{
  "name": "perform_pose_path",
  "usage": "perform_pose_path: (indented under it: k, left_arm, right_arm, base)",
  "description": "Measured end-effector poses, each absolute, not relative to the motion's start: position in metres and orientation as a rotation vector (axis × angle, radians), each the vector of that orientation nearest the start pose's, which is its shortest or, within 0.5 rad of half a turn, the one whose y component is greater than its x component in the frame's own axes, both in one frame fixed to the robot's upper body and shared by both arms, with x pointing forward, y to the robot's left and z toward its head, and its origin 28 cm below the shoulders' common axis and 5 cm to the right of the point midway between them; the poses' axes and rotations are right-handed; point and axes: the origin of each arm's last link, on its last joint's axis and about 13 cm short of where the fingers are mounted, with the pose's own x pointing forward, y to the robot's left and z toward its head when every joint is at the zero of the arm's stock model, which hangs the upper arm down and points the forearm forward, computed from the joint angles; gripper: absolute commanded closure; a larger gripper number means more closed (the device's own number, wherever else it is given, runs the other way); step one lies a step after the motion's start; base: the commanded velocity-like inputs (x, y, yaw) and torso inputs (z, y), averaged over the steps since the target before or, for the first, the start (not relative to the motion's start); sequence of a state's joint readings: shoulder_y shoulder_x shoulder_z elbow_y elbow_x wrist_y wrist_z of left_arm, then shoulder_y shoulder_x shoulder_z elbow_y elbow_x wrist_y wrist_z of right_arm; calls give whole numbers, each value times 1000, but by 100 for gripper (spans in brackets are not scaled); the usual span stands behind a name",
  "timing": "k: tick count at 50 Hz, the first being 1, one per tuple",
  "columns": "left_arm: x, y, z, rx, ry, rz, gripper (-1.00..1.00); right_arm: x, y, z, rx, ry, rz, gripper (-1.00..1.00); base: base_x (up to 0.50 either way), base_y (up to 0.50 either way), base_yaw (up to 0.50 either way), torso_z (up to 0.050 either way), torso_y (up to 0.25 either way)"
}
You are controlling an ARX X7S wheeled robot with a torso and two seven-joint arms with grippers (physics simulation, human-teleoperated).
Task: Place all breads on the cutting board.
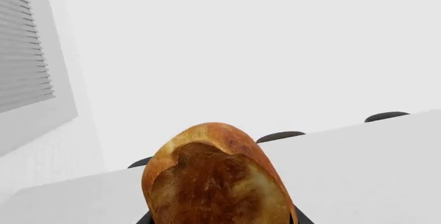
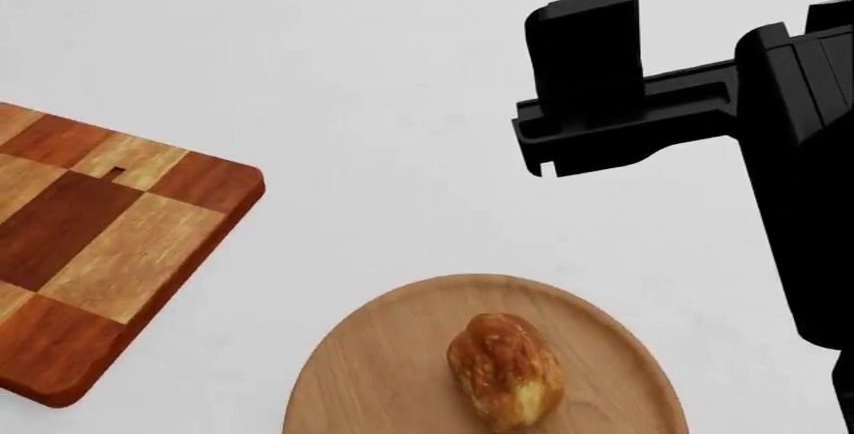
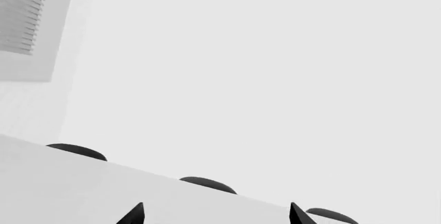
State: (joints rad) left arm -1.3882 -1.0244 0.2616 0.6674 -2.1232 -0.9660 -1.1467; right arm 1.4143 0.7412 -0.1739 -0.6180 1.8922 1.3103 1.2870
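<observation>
The left gripper [image 1: 219, 219] clasped a golden-brown crusty roll [image 1: 217, 182], while in the head view the checkered wooden cutting board [image 2: 94, 244] lay bare at left, a second small oval roll [image 2: 506, 370] sat on the round light wooden plate [image 2: 374, 364], and the right gripper's [image 3: 216, 214] black fingertips [image 3: 133, 214] stood wide apart, touching nothing.

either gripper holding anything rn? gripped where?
Left gripper holds a bread roll, apparently by its lower end; the contact itself is out of frame. Right gripper is open, empty.
</observation>
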Motion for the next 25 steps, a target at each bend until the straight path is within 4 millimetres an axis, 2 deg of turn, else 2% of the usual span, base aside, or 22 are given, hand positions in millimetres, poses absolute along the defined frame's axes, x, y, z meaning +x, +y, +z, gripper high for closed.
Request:
perform_pose_path:
  k: [4,15,25]
  left_arm:
    - [148,257,353,126,-174,-178,100]
    - [159,261,356,136,-103,-185,100]
    - [179,271,361,150,33,-147,100]
  right_arm:
    - [176,-131,351,-269,-295,11,-100]
    - [177,-132,352,-244,-298,21,-100]
    - [178,-131,351,-227,-300,31,-100]
  base:
    - [79,464,0,0,0]
    - [0,0,0,0,0]
    - [0,0,0,0,0]
